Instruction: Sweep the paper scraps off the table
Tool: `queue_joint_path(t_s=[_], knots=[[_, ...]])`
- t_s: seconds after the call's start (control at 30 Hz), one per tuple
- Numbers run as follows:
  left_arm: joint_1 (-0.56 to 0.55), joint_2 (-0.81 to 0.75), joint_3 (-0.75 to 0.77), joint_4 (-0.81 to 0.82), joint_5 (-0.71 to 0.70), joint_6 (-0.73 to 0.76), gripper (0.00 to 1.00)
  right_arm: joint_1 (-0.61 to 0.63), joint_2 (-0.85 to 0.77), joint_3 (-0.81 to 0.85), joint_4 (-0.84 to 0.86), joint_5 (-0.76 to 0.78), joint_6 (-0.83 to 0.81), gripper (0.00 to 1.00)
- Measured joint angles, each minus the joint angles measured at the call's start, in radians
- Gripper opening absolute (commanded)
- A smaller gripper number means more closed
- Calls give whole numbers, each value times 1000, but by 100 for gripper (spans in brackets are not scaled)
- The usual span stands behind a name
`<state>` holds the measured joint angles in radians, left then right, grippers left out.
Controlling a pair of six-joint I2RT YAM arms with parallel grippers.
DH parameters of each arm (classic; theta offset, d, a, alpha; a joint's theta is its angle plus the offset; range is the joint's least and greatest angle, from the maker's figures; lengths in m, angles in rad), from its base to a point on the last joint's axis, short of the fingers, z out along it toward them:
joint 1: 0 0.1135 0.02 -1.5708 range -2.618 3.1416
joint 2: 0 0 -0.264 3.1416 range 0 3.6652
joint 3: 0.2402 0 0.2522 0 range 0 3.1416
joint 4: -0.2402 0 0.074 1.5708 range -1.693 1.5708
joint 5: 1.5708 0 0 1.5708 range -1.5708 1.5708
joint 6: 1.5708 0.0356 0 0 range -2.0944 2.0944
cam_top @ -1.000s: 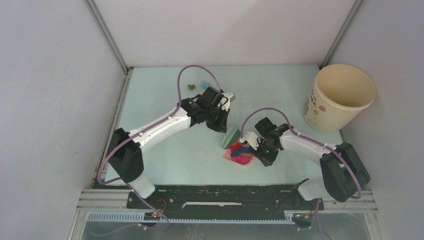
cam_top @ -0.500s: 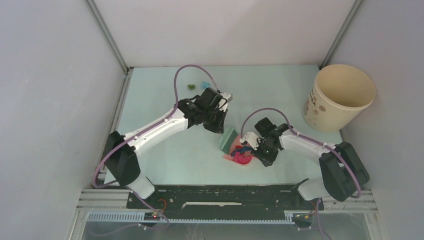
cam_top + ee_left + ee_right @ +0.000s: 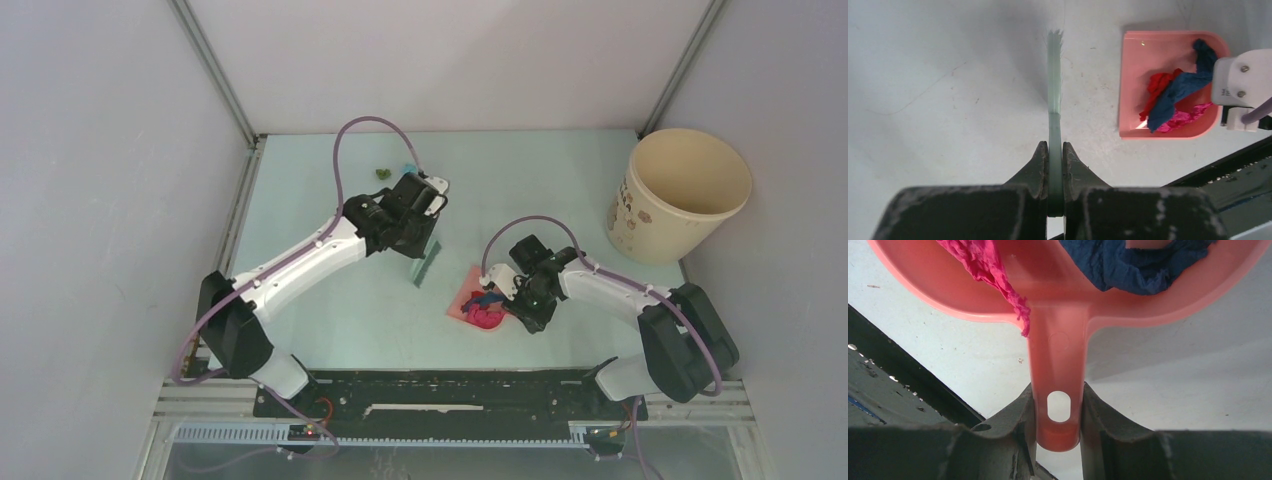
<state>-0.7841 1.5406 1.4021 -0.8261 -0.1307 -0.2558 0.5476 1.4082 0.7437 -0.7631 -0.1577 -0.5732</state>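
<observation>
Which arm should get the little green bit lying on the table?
The left arm. Its jaws hold the brush, and the green scrap lies near it. The right arm is busy holding the dustpan.

In the right wrist view, the dustpan [image 3: 1058, 315] ran off the top edge, cutting off the pink scrap [image 3: 983, 265] and blue scrap [image 3: 1128, 265]. The brush [image 3: 1054, 90] handle was hidden inside the left gripper [image 3: 1055, 150]. From above, the green scrap [image 3: 382, 173] was small but visible.
</observation>
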Motion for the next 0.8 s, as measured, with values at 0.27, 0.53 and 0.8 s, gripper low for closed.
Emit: queue_joint_path(t_s=[0.27,0.53,0.8], knots=[[38,-60,-8,-27,-55,34,0,-14,-11,0,0,8,0,1],[92,-197,-126,-27,-58,59,0,-33,-72,11,-46,26,1,0],[117,-231,-237,12,-44,84,0,-53,-124,118,-183,24,-1,0]])
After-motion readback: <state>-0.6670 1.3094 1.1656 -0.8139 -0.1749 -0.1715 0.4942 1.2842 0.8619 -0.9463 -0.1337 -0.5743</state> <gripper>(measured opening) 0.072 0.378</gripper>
